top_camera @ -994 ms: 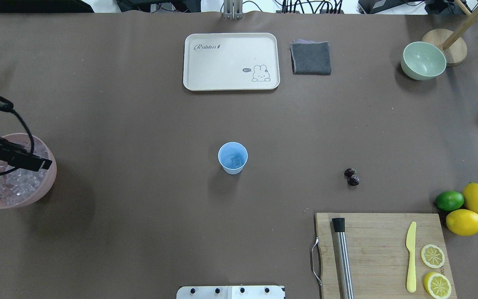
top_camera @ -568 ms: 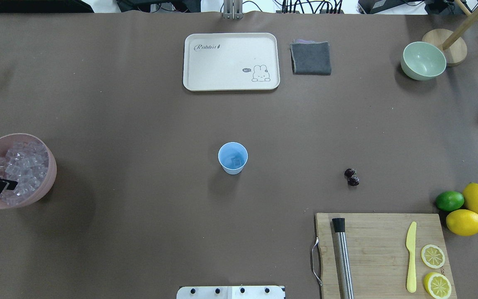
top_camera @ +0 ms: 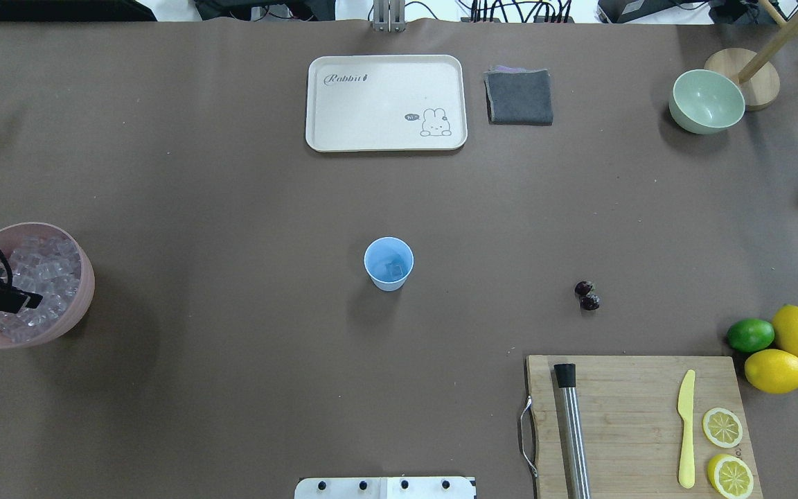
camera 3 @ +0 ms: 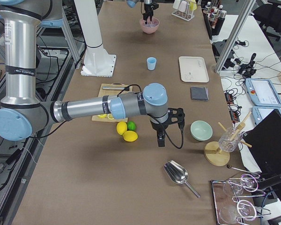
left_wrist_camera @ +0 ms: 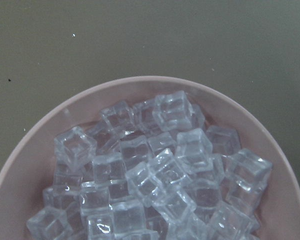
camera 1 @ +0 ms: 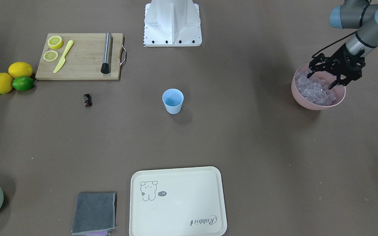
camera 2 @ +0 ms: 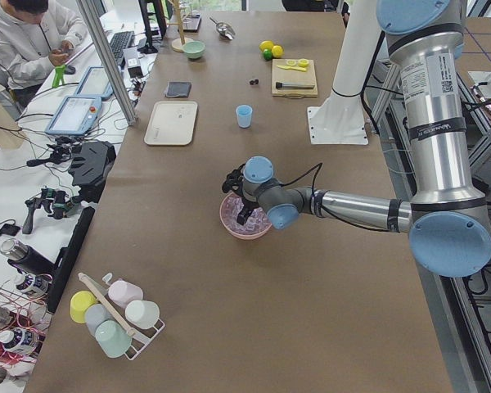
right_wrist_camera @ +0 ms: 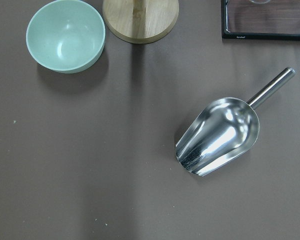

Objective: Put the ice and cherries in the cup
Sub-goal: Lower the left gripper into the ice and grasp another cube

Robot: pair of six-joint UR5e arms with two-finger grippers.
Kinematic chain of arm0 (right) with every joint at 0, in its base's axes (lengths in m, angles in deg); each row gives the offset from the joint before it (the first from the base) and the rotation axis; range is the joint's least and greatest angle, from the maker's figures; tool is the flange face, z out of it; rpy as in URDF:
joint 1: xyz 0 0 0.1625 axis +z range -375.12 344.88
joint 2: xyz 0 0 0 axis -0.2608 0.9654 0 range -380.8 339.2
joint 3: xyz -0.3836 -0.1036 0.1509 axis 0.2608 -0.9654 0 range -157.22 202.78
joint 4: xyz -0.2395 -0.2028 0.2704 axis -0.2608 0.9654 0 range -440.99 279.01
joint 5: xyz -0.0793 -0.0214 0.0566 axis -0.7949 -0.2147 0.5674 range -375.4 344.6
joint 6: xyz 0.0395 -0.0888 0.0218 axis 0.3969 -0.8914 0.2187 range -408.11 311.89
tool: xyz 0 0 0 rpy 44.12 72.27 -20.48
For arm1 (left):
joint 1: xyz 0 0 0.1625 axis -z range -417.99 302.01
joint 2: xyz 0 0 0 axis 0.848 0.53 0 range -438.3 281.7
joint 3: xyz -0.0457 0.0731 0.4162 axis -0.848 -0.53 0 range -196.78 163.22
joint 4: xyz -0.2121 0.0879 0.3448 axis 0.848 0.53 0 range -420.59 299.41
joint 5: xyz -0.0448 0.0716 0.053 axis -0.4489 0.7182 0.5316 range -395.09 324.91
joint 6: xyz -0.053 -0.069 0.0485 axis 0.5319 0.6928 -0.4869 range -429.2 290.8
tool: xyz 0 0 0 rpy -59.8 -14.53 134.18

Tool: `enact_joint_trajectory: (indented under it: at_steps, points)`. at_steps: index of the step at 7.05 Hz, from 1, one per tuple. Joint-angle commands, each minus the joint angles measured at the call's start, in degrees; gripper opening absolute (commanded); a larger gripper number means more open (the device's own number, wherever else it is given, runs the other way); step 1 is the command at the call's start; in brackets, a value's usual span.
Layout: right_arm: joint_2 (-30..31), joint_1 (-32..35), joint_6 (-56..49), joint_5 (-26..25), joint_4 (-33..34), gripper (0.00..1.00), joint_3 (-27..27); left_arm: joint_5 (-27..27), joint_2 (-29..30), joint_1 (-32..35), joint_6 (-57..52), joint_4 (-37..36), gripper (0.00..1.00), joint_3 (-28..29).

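The light-blue cup (top_camera: 388, 263) stands mid-table and also shows in the front view (camera 1: 173, 101); one ice cube (top_camera: 393, 269) lies inside it. The cherries (top_camera: 587, 296) lie on the table to its right, apart from it. The ice pile (camera 1: 315, 90) fills the pink bowl (camera 1: 307, 102) at the table's left edge. My left gripper (camera 1: 320, 82) hangs open and empty just above the ice; the left wrist view shows the ice (left_wrist_camera: 155, 175) close below. My right gripper (camera 3: 160, 137) shows only in the right side view, near the lemons; it is open.
A cream tray (top_camera: 385, 102), a grey cloth (top_camera: 519, 97) and a pale green bowl (top_camera: 707, 101) sit at the far side. A cutting board (top_camera: 634, 423) holds a metal muddler, a yellow knife and lemon slices. Lemons and a lime (top_camera: 750, 335) lie beside it. A metal scoop (right_wrist_camera: 217, 137) lies below the right wrist.
My left gripper drew back left off the middle of the pink bowl, then came a little way back right over the ice. Cup and cherries have not moved.
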Motion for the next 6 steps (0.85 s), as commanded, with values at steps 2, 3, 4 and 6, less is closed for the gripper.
enact_joint_trajectory:
  at_steps: [2,3,4,6]
  points:
    - [0.0,0.0,0.0,0.0,0.0,1.0,0.0,-0.4,0.4,-0.2,0.0,0.1,0.73,0.8]
    - [-0.1,0.0,0.0,0.0,0.0,1.0,0.0,-1.2,0.3,-0.1,0.0,0.2,0.71,0.5]
    - [-0.1,0.0,0.0,0.0,0.0,1.0,0.0,-2.6,0.4,0.1,-0.1,0.1,0.7,0.7]
    - [-0.1,0.0,0.1,0.0,0.0,1.0,0.0,-2.5,-0.4,0.4,-5.6,-0.3,0.7,1.1]
